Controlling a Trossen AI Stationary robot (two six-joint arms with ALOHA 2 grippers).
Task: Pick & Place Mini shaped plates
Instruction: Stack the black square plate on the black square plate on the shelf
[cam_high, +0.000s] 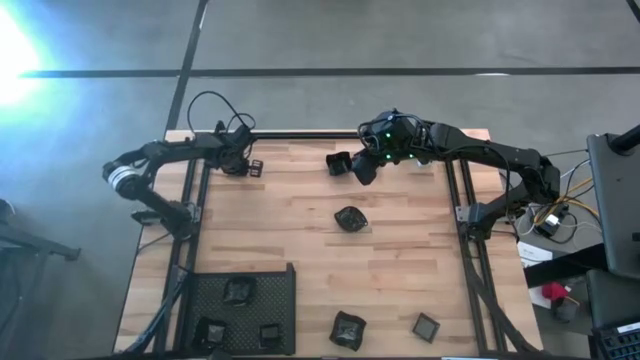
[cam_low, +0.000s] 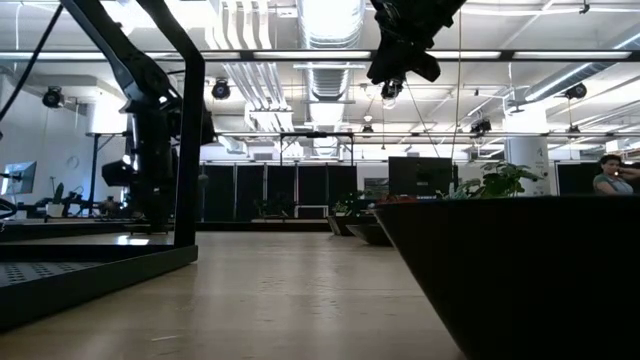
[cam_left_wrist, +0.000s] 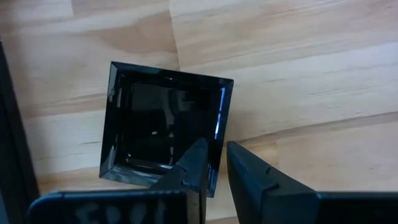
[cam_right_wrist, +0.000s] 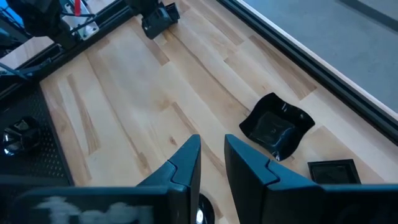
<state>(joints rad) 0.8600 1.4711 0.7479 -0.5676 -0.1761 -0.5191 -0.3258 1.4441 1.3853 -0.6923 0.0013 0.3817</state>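
Mini shaped plates are scattered on the wooden table (cam_high: 300, 215): three in the black mesh tray (cam_high: 285, 285) at front left, others loose. Left gripper (cam_high: 248, 165) sits at the back left, jaws part open around the rim of a square plate (cam_left_wrist: 165, 127). Right gripper (cam_high: 352, 164), back center, hangs empty up off the table. Wavy plate (cam_high: 349, 219) lies mid-table, two more (cam_high: 347, 329) (cam_high: 426, 326) near the front edge.

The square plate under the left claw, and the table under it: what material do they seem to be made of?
The square plate looks like dark glass or glossy glazed ceramic: its bevelled rim catches bright highlights and its flat centre mirrors faint shapes. Which of the two cannot be told. The table looks like light wood in glued strips with a matte finish: grain lines and plank seams show.
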